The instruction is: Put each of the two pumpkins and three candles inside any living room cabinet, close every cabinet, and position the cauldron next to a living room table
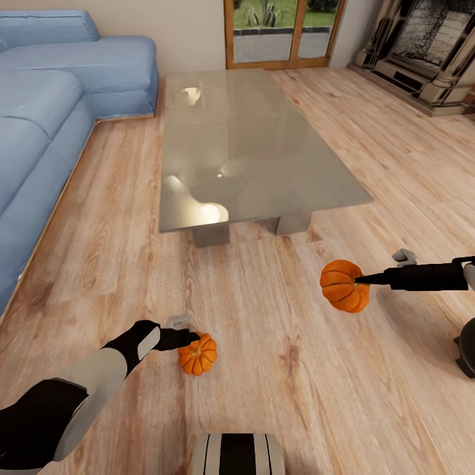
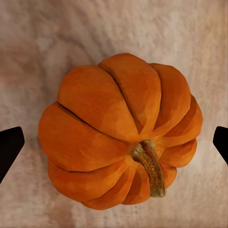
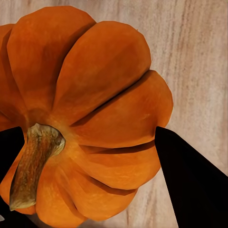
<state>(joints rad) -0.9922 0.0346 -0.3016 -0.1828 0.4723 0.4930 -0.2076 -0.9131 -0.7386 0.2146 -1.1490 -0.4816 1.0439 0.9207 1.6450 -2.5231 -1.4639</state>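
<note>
Head view: two orange pumpkins over a wood floor (image 1: 277, 369), in front of a low glass-topped coffee table (image 1: 264, 158). Left pincer (image 1: 191, 338) down low, reaching to the smaller-looking pumpkin (image 1: 198, 354) on the floor. In the left wrist view, same pumpkin (image 2: 118, 133) seen from above, brown stem bent to one side, black fingertips (image 2: 9, 147) spread wide on either side, well apart from the skin. So open, holding nothing.

Right pincer (image 1: 361, 280) held out flat from the right, tips at the side of the other pumpkin (image 1: 343, 285), lifted clear of the floor. Right wrist view: that pumpkin (image 3: 90, 114) pressed up close, one dark finger (image 3: 190, 180) against its ribs, another dark edge by the stem. Probably clamped tight on it, though the far finger hard to see.

Blue sofa (image 1: 46, 119) along the left. Glass door (image 1: 284, 33) at the back wall, stone fireplace (image 1: 429, 46) at the far right. No words or labels to read anywhere.
</note>
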